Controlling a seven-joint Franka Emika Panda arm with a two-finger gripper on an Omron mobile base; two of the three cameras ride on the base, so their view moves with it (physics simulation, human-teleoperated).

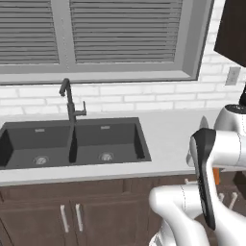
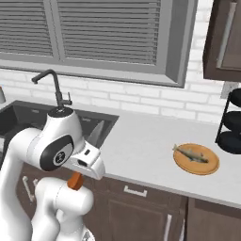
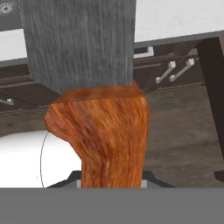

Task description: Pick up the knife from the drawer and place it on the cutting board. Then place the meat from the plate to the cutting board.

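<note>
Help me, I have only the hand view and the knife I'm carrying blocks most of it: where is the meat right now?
Observer: The meat lies on the plate, on the counter to the arm's right.
Operator: Anything close to that plate?
Observer: A black tiered rack stands just behind it, against the wall.
Operator: And where is my knife relative to the counter?
Observer: The knife points blade up at the counter's front edge, beside the right end of the sink.
</note>
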